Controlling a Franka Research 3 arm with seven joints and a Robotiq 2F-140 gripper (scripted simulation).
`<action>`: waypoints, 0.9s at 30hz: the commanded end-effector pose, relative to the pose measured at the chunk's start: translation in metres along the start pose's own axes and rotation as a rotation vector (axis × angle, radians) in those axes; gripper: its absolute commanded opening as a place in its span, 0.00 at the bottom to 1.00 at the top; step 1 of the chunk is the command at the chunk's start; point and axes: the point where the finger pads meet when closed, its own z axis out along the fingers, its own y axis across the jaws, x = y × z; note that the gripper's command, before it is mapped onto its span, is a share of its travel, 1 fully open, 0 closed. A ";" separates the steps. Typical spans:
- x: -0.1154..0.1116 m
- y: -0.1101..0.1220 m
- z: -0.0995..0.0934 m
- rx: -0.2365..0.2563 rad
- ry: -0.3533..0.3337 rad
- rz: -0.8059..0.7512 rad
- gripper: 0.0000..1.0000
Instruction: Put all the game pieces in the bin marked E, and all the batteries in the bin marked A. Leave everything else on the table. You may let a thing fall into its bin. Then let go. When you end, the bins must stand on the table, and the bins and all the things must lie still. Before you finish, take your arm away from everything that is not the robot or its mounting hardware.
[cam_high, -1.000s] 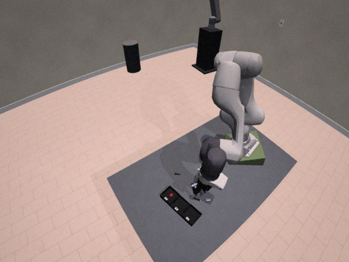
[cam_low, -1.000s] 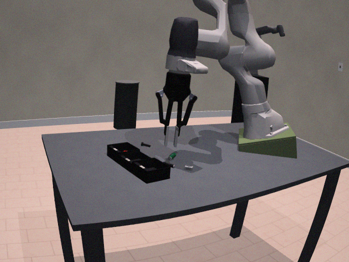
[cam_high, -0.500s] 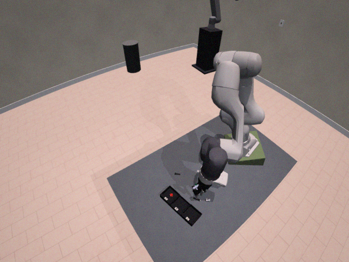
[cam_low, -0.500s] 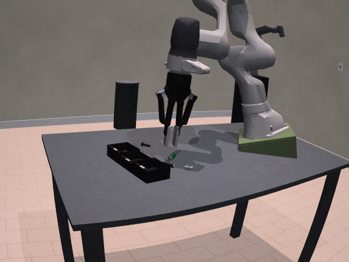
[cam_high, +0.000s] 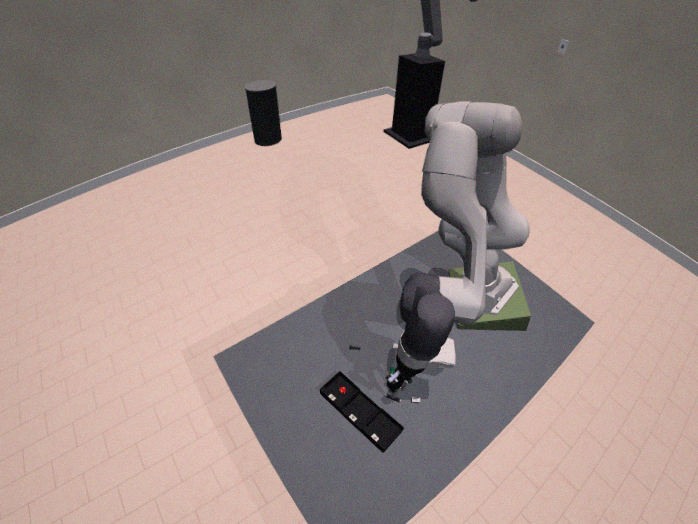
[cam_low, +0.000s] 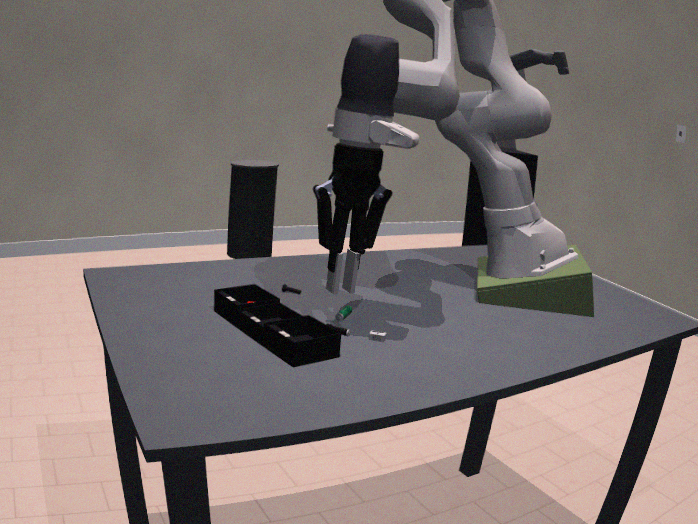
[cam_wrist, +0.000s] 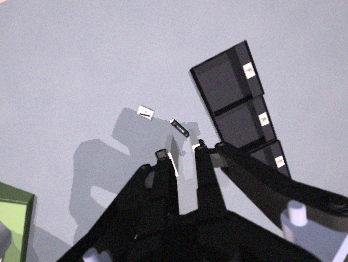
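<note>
flat on table, green battery (cam_low: 347, 309) aimed diagonally at bins; end effector (cam_low: 342, 280) nrly closed, empty

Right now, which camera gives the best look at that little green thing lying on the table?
The exterior view: the green item lies in plain sight beside the bin row, under the gripper. From the top view only a green speck peeks past the arm. The wrist view shows none of it.

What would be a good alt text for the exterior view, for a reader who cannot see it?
A grey robot arm holds its nearly shut, empty gripper above a dark table, over a green battery. To their left stands a black three-bin tray with a red piece in its far bin.
</note>
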 end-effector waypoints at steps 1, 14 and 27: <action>0.000 0.000 0.000 0.008 0.010 -0.136 0.15; 0.000 0.000 -0.001 0.018 0.025 -0.332 0.15; 0.000 0.000 -0.001 0.025 0.042 -0.511 0.15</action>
